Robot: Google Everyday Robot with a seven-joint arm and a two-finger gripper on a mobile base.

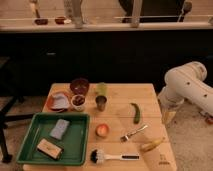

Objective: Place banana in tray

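Hand point(168, 117) hangs off the counter point(150, 95) near banana point(152, 145); grip cannot be told. Best to drop squarely over banana, then carry across to tray point(77, 139).

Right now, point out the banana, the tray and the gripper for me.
banana point(152, 144), camera view, middle of its yellow body.
tray point(77, 140), camera view, bare green floor on its right side.
gripper point(168, 117), camera view, its tip, just off the right edge of the table point(150, 100).
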